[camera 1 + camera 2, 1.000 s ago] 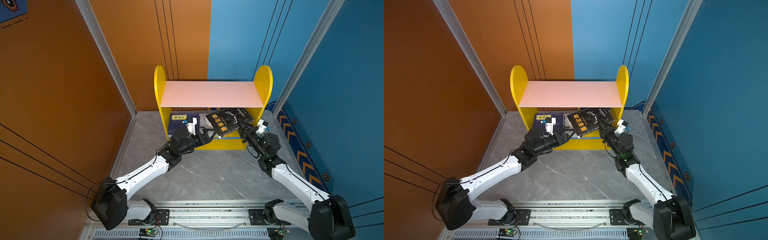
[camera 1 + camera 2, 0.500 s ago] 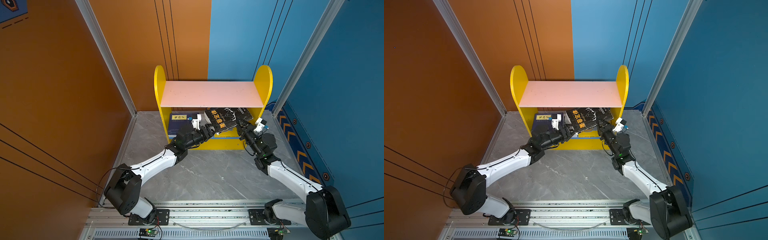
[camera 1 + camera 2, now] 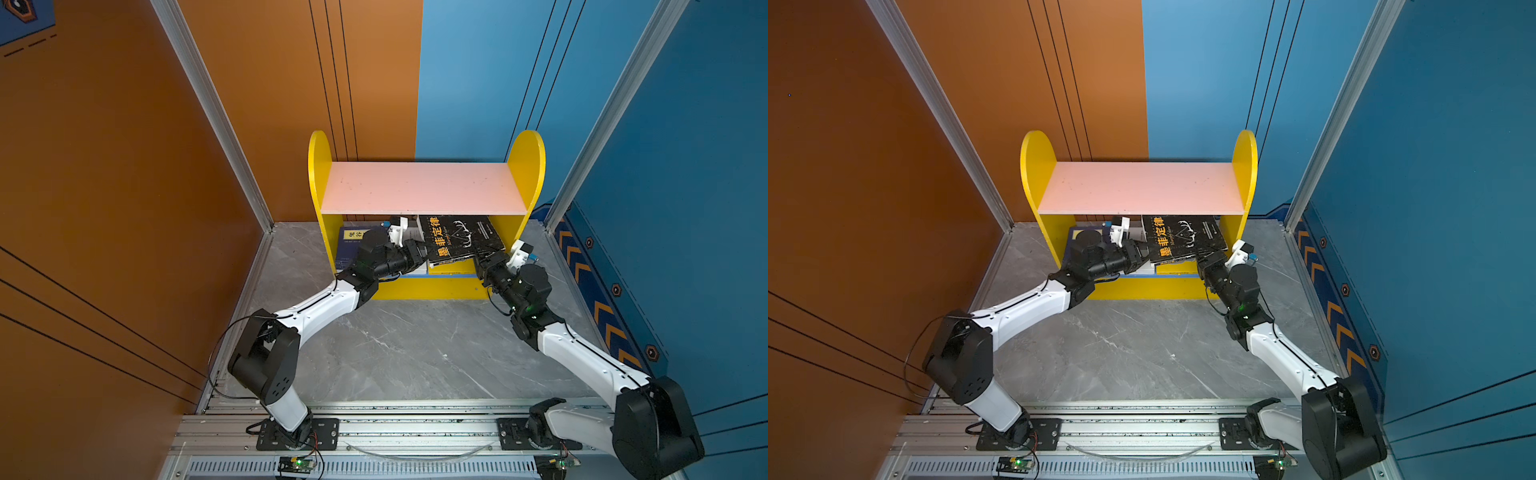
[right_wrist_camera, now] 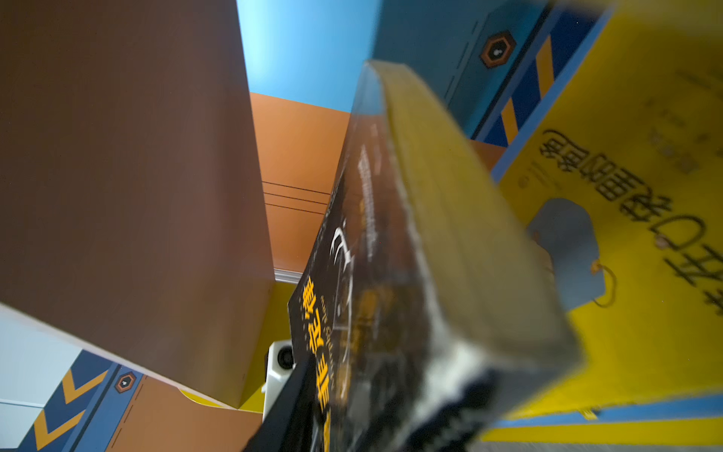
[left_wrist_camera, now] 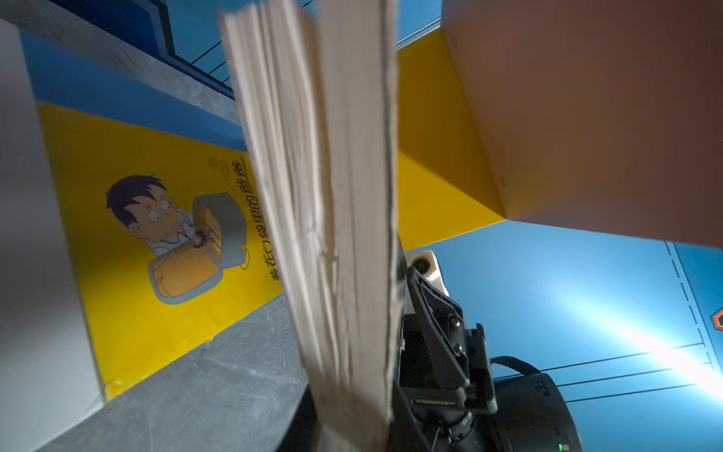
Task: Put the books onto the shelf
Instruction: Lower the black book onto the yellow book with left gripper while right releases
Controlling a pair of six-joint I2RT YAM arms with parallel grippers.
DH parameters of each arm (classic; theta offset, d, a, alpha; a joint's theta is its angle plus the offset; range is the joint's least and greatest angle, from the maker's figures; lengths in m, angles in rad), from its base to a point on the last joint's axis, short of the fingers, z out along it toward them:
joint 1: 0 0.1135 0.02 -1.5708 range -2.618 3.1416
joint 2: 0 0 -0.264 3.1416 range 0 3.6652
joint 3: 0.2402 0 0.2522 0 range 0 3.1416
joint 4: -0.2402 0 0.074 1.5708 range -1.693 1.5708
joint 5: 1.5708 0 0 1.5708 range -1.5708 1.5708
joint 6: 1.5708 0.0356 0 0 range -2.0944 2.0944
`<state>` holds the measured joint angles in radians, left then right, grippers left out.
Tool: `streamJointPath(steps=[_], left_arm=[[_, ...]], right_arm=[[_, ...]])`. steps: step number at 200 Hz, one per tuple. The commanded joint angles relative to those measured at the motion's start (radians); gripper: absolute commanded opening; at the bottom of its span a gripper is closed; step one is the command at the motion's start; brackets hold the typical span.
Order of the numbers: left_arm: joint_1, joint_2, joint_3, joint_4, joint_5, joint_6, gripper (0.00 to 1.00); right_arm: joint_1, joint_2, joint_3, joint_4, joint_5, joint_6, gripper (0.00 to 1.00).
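Observation:
The shelf [image 3: 419, 187] [image 3: 1142, 187] stands against the back wall. A black book with yellow characters [image 3: 457, 239] [image 3: 1183, 237] hangs tilted under the pink upper board, above the blue lower board [image 5: 117, 98]. My left gripper [image 3: 422, 251] [image 3: 1144, 255] [image 5: 348, 438] is shut on its left edge, whose pages [image 5: 332, 195] fill the left wrist view. My right gripper [image 3: 480, 257] [image 3: 1200, 259] [image 4: 391, 422] has its jaws around the book's near right corner [image 4: 352, 274]; blur hides whether they still press. A yellow book with a cartoon man [image 5: 156, 235] [image 4: 645, 254] lies flat on the lower board. A navy book [image 3: 353, 241] lies at the left.
A white cover [image 5: 31, 235] lies beside the yellow book. The yellow side panels [image 3: 528, 166] and the pink board close in the lower tier. Orange wall [image 3: 124, 208] on the left, blue wall [image 3: 665, 208] on the right, grey floor [image 3: 415, 345], metal rail [image 3: 395, 432] in front.
My left gripper reached into the lower tier and shut on the black book's left edge. The book moved further back under the pink board. My right gripper stayed at its right corner.

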<state>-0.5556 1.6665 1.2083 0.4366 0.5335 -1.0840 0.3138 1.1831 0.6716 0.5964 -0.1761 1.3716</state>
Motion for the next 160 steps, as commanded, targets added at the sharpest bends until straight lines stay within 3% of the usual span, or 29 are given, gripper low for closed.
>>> streamJointPath(steps=[1, 15, 40, 82, 132, 160], left_arm=[[0.016, 0.026, 0.092, -0.099, 0.052, 0.126, 0.19], [0.019, 0.046, 0.134, -0.173, 0.059, 0.181, 0.19], [0.024, 0.090, 0.197, -0.238, 0.072, 0.229, 0.18], [0.042, 0.159, 0.227, -0.199, 0.076, 0.186, 0.19], [0.045, 0.214, 0.247, -0.126, 0.068, 0.127, 0.18], [0.046, 0.232, 0.265, -0.125, 0.061, 0.112, 0.18]], right_arm=[[-0.016, -0.115, 0.058, -0.217, 0.004, -0.137, 0.51], [-0.017, -0.186, 0.069, -0.367, 0.058, -0.210, 0.65], [-0.030, -0.306, 0.078, -0.559, 0.159, -0.323, 0.81], [-0.085, -0.381, 0.113, -0.756, 0.225, -0.445, 0.91], [-0.129, -0.324, 0.126, -0.770, 0.224, -0.534, 1.00], [-0.129, -0.273, 0.137, -0.756, 0.215, -0.572, 1.00]])
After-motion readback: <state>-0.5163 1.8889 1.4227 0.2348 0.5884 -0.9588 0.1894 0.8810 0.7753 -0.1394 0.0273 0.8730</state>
